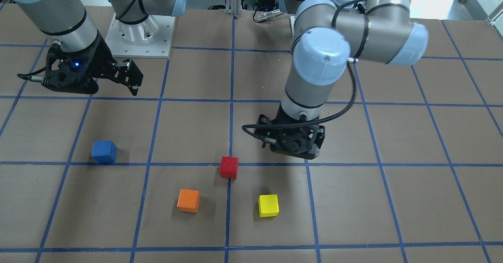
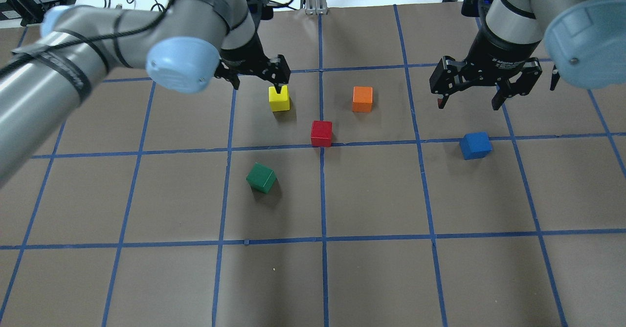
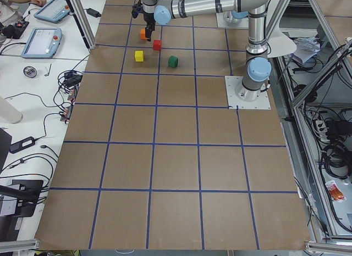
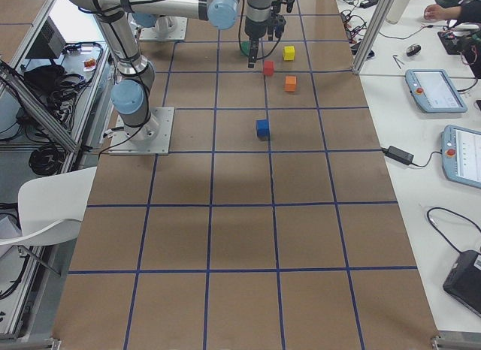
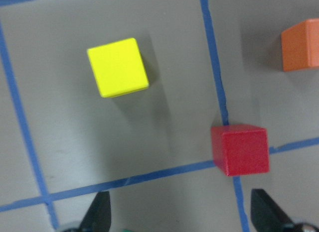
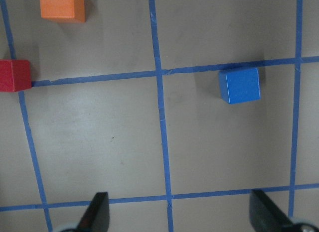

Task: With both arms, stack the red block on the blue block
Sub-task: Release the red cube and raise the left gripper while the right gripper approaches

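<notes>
While the red block [image 2: 321,133] sits free on the surface [image 2: 371,190] near the yellow block [image 2: 279,103], the left gripper [image 2: 258,85] hovers nearby, jaws wide like the right gripper's [image 2: 468,103], and is moving back away from it.

A yellow cube [image 2: 279,103] and an orange cube [image 2: 362,98] sit apart on the brown tabletop [image 2: 371,278], gridded with blue tape. A green cube [image 2: 261,177] sits alone, askew to the lines.

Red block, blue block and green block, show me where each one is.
red block [image 2: 321,129], overhead exterior view, on its top face.
blue block [image 2: 475,142], overhead exterior view, on its top face.
green block [image 2: 260,175], overhead exterior view, on its top face.
</notes>
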Tool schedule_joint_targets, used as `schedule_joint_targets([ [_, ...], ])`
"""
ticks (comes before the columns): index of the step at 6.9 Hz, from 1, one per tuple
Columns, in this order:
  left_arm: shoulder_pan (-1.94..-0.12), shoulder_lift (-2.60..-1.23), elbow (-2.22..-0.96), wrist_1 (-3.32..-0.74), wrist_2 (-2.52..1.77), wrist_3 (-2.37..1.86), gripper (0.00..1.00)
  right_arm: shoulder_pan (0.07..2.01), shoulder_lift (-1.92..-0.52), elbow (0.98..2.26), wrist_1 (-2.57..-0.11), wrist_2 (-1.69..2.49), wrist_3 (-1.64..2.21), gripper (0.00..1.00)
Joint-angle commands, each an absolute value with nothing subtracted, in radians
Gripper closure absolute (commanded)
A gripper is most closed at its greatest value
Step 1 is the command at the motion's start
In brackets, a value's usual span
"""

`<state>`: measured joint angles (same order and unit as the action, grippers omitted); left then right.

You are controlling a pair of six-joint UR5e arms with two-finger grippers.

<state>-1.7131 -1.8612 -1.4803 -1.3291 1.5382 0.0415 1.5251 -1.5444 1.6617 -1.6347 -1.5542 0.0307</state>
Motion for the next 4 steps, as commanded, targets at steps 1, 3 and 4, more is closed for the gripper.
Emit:
schedule_joint_targets([
  [1,-1.635,-1.740,-1.394,-1.554,1.543,0.168,0.00,1.558,-1.488,1.654,-1.674,-1.548,0.037,0.00],
  [3,-1.634,-1.660,-1.461,-1.536,1.542,0.138,0.00,1.685,-1.398,1.652,-1.921,-1.551,0.172,0.00],
  [4,-1.629,-1.642,-1.476,-1.532,1.543,0.141,0.00,1.747,-1.353,1.649,-1.965,-1.560,0.240,0.00],
])
